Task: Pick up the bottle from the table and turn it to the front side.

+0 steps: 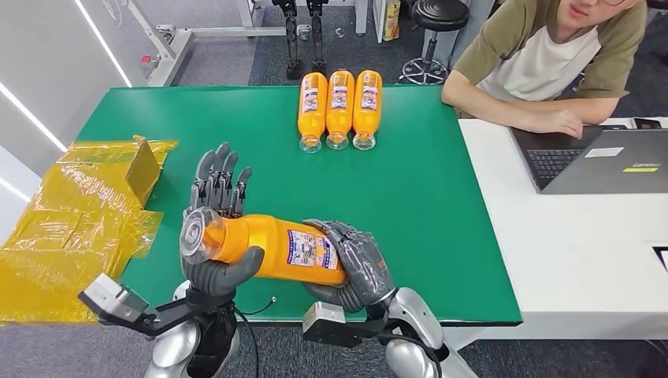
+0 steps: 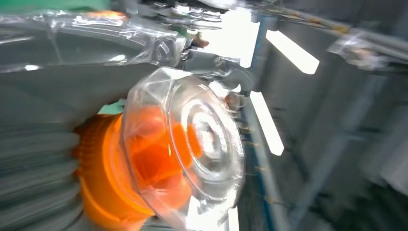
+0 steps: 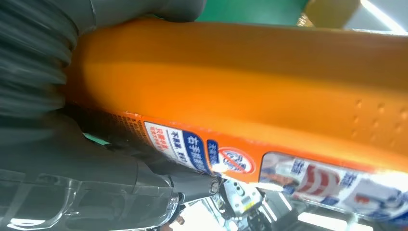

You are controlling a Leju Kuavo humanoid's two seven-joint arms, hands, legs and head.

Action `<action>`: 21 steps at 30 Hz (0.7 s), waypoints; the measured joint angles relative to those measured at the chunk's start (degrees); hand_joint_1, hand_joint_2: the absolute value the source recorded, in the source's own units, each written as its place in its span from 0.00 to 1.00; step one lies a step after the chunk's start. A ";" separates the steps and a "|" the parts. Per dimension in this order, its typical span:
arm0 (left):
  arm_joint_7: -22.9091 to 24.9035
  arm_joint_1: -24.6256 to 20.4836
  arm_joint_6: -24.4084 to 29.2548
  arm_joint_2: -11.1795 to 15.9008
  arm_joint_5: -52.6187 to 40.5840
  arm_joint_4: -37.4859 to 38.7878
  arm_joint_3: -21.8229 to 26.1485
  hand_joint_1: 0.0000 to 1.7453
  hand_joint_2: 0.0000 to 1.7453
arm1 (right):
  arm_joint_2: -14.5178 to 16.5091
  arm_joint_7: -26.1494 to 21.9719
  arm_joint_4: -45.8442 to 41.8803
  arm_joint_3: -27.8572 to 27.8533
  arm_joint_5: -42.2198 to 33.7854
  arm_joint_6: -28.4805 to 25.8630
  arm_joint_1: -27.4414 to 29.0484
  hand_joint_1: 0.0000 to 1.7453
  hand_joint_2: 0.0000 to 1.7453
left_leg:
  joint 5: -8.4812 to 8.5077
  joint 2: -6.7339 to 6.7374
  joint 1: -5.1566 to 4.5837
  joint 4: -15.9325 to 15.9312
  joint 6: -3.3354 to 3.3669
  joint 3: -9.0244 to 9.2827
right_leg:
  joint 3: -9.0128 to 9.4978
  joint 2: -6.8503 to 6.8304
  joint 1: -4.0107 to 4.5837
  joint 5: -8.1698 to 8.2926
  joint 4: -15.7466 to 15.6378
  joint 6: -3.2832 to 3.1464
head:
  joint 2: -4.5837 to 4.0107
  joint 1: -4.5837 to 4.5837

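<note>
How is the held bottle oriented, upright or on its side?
On its side. The bottle lies level above the table, left hand at its cap end, right hand around its base.

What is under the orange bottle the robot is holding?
The left hand grips the held orange bottle near its clear cap, the right hand its other end. Beneath lies the green table mat; the patch directly underneath is covered.

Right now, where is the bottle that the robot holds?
In the head view, the bottle lies sideways above the green table's near edge, held between left robot hand and right robot hand.
</note>
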 joint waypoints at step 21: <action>0.61 1.55 1.04 -0.01 -1.66 -0.27 0.84 1.00 1.00 | 0.96 0.68 4.06 1.14 4.10 1.32 -4.66 1.00 1.00 | 0.00 0.03 0.00 0.00 0.00 -0.02 | -0.03 0.04 0.00 0.01 0.01 0.00 | 0.00 0.01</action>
